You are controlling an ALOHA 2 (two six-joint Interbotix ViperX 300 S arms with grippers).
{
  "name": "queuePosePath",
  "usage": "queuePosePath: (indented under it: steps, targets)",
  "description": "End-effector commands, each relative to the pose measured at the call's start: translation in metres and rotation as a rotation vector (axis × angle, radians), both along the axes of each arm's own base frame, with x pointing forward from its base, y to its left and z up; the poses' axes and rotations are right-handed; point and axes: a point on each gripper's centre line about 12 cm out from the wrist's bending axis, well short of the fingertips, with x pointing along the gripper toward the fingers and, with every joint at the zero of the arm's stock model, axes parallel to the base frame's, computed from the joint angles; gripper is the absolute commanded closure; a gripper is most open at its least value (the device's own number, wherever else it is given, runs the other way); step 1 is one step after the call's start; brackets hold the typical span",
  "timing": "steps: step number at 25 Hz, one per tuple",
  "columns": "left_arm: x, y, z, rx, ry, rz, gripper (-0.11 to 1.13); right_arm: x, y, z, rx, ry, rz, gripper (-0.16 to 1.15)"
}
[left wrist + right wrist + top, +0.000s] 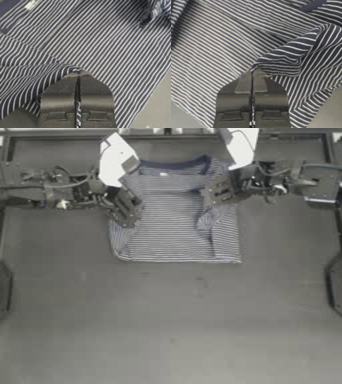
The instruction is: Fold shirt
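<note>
Striped soft cloth, the shirt (175,218) lies at twelve o'clock on the table (167,328) from above, left gripper (127,210) and right gripper (212,203) at its sides. Each wrist view shows jaws clamped together on a pinched fold; light and limp, it should be held by edges.

The navy-and-white striped shirt (175,223) lies partly folded near the desk's far edge, side edges lifted inward.

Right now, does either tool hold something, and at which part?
Both hold the shirt: the left tool pinches a fold at its left side, the right tool a fold at its right side.
</note>
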Motion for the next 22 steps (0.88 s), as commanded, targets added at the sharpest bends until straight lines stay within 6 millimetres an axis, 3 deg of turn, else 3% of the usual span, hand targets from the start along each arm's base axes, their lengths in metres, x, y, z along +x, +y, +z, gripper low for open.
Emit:
queuePosePath:
  steps: [1, 10, 12, 14, 16, 19, 22]
  targets:
    - [0.021, 0.002, 0.014, 0.023, -0.047, -0.020, 0.99, 0.010, -0.001, 0.013, -0.021, -0.059, 0.009, 0.92]
    - [0.039, 0.007, 0.000, 0.025, -0.036, -0.039, 0.93, 0.007, 0.002, 0.003, -0.013, -0.065, 0.008, 0.92]
    - [0.040, 0.007, -0.002, 0.020, -0.033, -0.037, 0.79, 0.006, 0.002, 0.001, -0.019, -0.069, 0.013, 0.90]
    - [0.039, 0.007, -0.002, 0.020, -0.035, -0.035, 0.57, 0.006, 0.001, 0.000, -0.023, -0.075, 0.014, 0.85]
    - [0.040, 0.008, 0.000, 0.022, -0.040, -0.036, 0.30, 0.007, 0.001, -0.003, -0.028, -0.084, 0.019, 0.73]
    - [0.041, 0.008, 0.002, 0.028, -0.059, -0.039, 0.03, 0.009, 0.000, -0.003, -0.040, -0.103, 0.026, 0.41]
    - [0.041, 0.007, 0.011, 0.042, -0.084, -0.046, -0.01, 0.010, 0.000, -0.001, -0.052, -0.112, 0.033, 0.13]
